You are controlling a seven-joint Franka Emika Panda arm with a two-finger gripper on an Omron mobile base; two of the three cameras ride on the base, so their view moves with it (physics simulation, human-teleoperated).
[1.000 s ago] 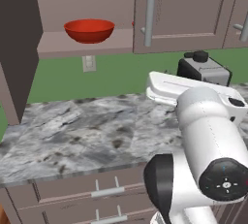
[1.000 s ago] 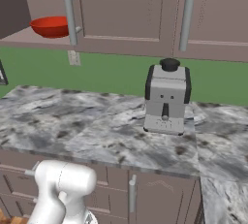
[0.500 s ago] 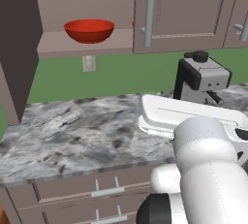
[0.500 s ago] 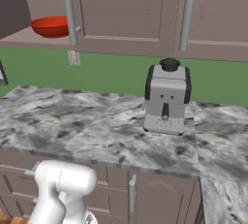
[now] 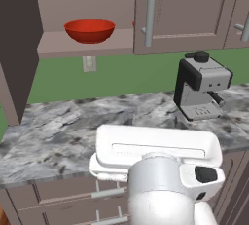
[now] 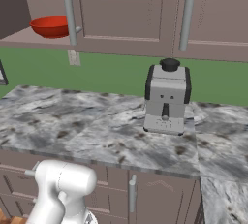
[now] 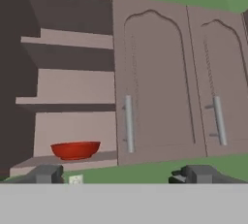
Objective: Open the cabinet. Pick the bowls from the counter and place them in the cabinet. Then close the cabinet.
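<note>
Vs. a second earlier, the arm's white upper link had swung lower and toward the left in the left base view, uncovering the coffee machine (image 5: 202, 85); right base view unchanged, base not moved. Bowl (image 5: 90, 30) stayed put on the cabinet (image 7: 155, 72) floor.

Counts: one red bowl plainly seen, sitting inside the open left half of the cabinet on its bottom board; a small red sliver just beside the closed door's edge in the left base view, can't tell if that was the second bowl. Cabinet left door (image 5: 17, 48) swung open, the right door (image 7: 155, 77) shut. Two grey bar handles in the hand view, one on that door (image 7: 128, 123), one on the next door (image 7: 219, 120). Two inner shelves (image 7: 68, 41) higher up, bare. One coffee machine on the tabletop (image 5: 63, 131). One wall socket (image 5: 89, 63) below the cabinet.

Pincer (image 7: 123, 174) spread wide, holding nothing, aimed up at the cabinet front, well apart from it.
</note>
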